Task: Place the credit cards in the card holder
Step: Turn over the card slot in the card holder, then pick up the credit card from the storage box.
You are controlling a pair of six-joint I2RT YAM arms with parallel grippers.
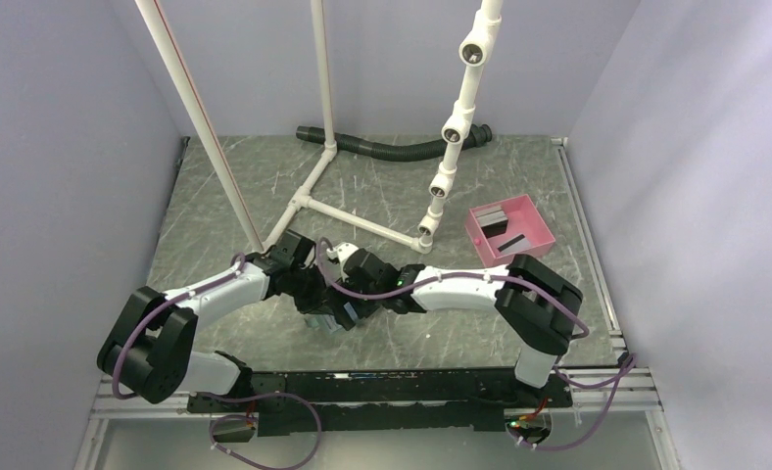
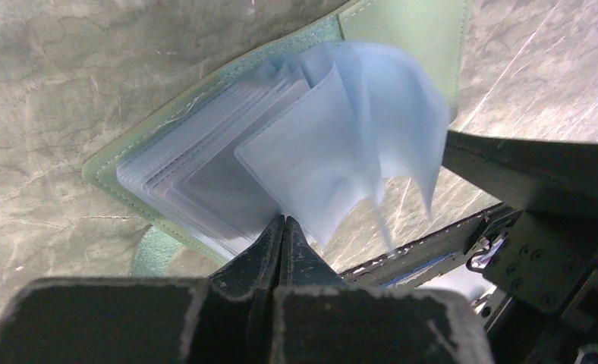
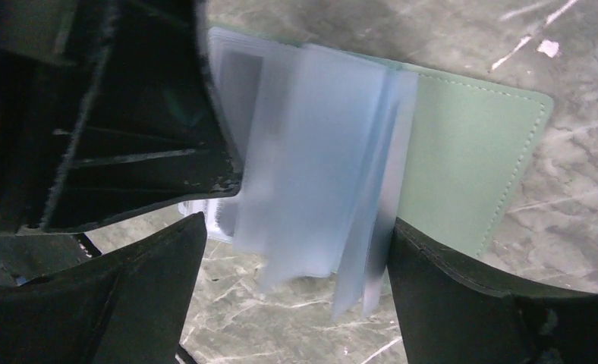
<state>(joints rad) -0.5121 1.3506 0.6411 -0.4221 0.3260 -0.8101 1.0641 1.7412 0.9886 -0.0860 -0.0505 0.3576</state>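
Seems I'm spreading the card holder (image 3: 463,152), lying just under both grippers: left gripper (image 2: 282,224) pressed together at the sleeves' (image 2: 334,144) near edge, right gripper (image 3: 300,224) jaws wide astride them. The credit cards (image 1: 500,230) sit in the tray (image 1: 542,220) well beyond the right gripper; next, fetch one
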